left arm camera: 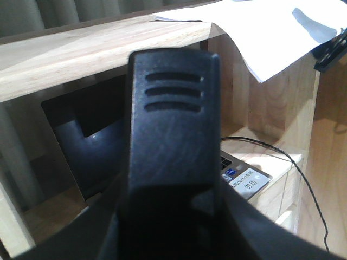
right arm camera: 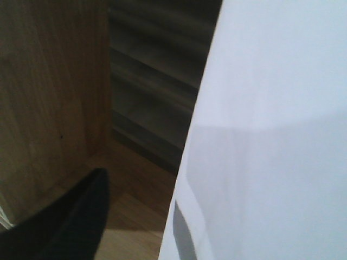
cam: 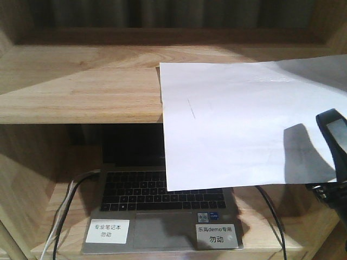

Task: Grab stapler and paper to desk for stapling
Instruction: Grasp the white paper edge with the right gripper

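Two items wait off the desk, which is out of view: nearest, a black grooved body, probably the stapler (left arm camera: pixel 173 114), hides the jaws of the left gripper (left arm camera: pixel 173 222); the right gripper (cam: pixel 333 149) straddles the overhanging edge of the paper (cam: pixel 233 119), grip unclear; the lower bay of the shelf unit (cam: pixel 81 103) holds an open laptop (cam: pixel 162 208); carrying and stapling remain

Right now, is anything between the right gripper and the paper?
Nothing visible. In the front view the right gripper sits at the lower right edge of the paper, with no object between them. The paper lies on the shelf, overhanging the laptop below. I cannot tell whether the gripper touches it.
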Motion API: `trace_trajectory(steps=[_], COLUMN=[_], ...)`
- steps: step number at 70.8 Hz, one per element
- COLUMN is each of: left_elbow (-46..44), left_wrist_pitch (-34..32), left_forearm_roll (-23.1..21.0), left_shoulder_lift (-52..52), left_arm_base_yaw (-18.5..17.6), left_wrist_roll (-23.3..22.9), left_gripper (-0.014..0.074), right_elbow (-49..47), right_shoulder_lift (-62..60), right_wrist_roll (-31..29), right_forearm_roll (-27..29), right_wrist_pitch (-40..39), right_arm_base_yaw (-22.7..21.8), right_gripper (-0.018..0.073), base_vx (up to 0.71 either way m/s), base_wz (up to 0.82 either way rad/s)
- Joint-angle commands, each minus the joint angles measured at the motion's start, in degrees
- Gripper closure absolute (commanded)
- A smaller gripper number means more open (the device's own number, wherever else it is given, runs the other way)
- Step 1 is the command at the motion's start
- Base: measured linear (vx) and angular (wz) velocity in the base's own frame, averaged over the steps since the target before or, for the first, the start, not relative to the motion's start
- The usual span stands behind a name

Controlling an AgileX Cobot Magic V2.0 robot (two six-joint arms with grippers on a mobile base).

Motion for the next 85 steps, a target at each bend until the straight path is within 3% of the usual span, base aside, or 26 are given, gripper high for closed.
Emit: trace_trajectory(steps=[1, 18, 46, 85], left_elbow=[-1.4, -1.4, -1.4, -1.4], left_wrist_pitch=[-6.6, -6.6, -6.6, -6.6], left_forearm_roll=[-1.0, -1.0, -1.0, -1.0], left_shoulder_lift=[0.8, 0.8, 0.8, 0.8], left_arm_base_yaw=[-0.1, -0.1, -0.1, -0.1], left_wrist_roll=[-0.1, -0.1, -0.1, -0.1], left_gripper=[0.0602, 0.0602, 0.0602, 0.0602], right_elbow=[-1.9, -1.9, -1.9, -1.9], right_shoulder_lift=[-0.1, -0.1, -0.1, -7.9], right_wrist_roll=[-0.4, -0.2, -0.2, 0.2], right_forearm_roll=[-0.4, -0.6, -0.8, -12.7], right_wrist_pitch=[-8.0, -9.3, -10.6, -8.4], right_arm_base_yaw=[0.1, 0.1, 0.1, 0.0], right_gripper=[0.0223, 0.0575, 0.0571, 0.0566], base_vx=[0.00, 0.00, 0.00, 0.00], base_wz=[0.00, 0.00, 0.00, 0.00])
